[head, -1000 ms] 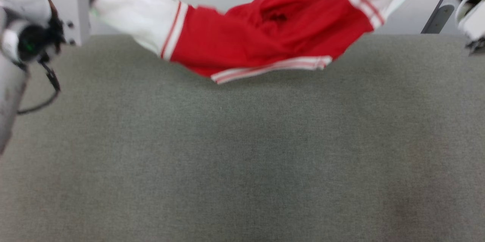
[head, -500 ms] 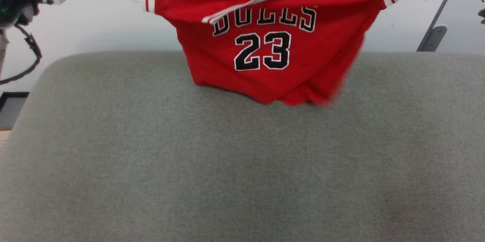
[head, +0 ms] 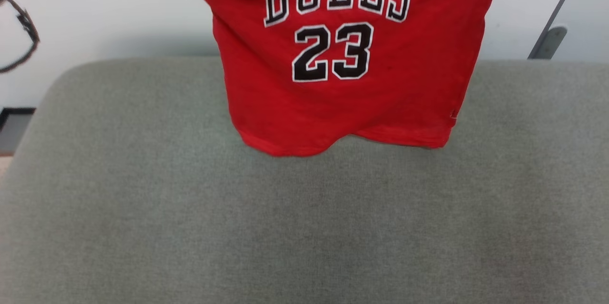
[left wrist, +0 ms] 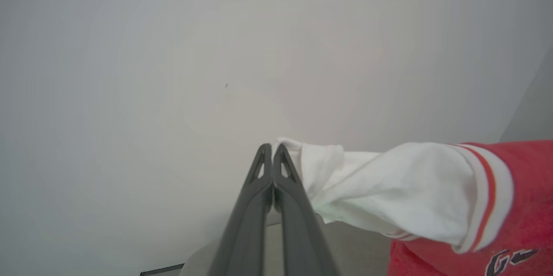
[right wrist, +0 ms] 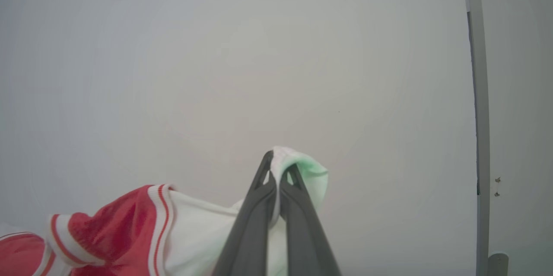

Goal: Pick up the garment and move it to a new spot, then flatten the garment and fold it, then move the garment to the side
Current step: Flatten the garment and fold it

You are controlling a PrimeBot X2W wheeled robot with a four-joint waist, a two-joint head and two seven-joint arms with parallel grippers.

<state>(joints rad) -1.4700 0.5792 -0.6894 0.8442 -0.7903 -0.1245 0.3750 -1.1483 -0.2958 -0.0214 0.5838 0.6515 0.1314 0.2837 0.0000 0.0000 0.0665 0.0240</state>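
Observation:
The garment [head: 342, 99], a red jersey printed "BULLS 23", hangs in the air by its two white sleeves, its front facing the head camera. Its lower hem dangles over the far part of the grey padded table [head: 304, 228]; whether it touches the cloth I cannot tell. In the left wrist view my left gripper [left wrist: 271, 151] is shut on the end of one white sleeve [left wrist: 389, 189]. In the right wrist view my right gripper [right wrist: 276, 161] is shut on the other white sleeve [right wrist: 302, 172], with cloth bunched between the fingertips. The sleeves run off the top of the head view.
A pale wall stands behind the table. A grey slanted pole [head: 552, 14] with a bracket rises at the far right. A dark cable loop [head: 24, 42] of my left arm hangs at the upper left. The table's near and middle surface is bare grey cloth.
Both grippers have risen out of the top of the head view with the sleeves. The garment has unrolled from a bunched, stretched band into a hanging sheet showing its full print.

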